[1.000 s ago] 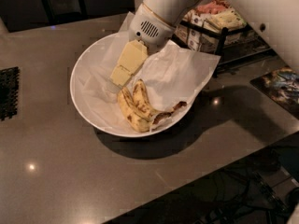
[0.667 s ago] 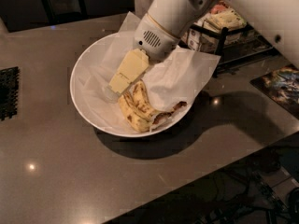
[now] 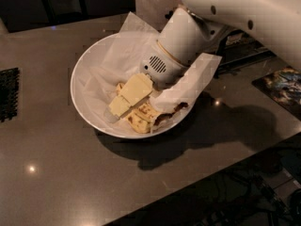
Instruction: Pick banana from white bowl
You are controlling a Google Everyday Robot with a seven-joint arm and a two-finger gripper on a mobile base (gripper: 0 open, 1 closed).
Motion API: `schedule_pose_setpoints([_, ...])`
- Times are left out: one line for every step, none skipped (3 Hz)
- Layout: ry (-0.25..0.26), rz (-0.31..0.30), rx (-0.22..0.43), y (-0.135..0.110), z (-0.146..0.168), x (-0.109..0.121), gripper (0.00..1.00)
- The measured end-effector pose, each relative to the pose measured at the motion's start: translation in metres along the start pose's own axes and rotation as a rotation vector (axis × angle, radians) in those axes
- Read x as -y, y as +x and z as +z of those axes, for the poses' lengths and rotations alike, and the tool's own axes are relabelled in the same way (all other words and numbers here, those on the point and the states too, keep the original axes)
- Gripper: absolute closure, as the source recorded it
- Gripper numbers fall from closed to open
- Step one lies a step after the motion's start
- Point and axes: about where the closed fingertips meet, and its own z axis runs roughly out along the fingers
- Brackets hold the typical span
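The white bowl (image 3: 81, 96) sits on the grey countertop, lined with crumpled white paper (image 3: 117, 55). A speckled yellow banana (image 3: 141, 120) lies at the near side of the bowl, partly under a paper flap (image 3: 188, 86) and partly under the gripper. My gripper (image 3: 126, 98), cream-coloured on a white wrist, reaches down into the bowl from the upper right and lies right over the banana's far end. The white arm hides the bowl's back right rim.
A black mesh object (image 3: 7, 94) lies at the left edge of the counter. A colourful flat item (image 3: 282, 86) lies at the right. A dark tray (image 3: 244, 51) stands behind the arm. The counter's front edge runs diagonally across the lower right.
The arm has swung down and toward the near side, deeper into the bowl. The gripper has dropped from above the banana to lie over it. The paper flap on the right has stayed in place.
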Motion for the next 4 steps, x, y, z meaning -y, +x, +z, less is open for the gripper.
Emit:
schedule_pose_setpoints([0.001,-0.001,0.001,-0.001,0.0,0.0,0.0])
schedule_pose_setpoints([-0.003,-0.094,-0.007,-0.015,-0.002,-0.025,0.0])
schedule_pose_setpoints([-0.018,-0.13,-0.008,-0.028,0.005,-0.035,0.0])
schedule_pose_setpoints([-0.019,-0.127,-0.005,-0.028,0.005,-0.034,0.0])
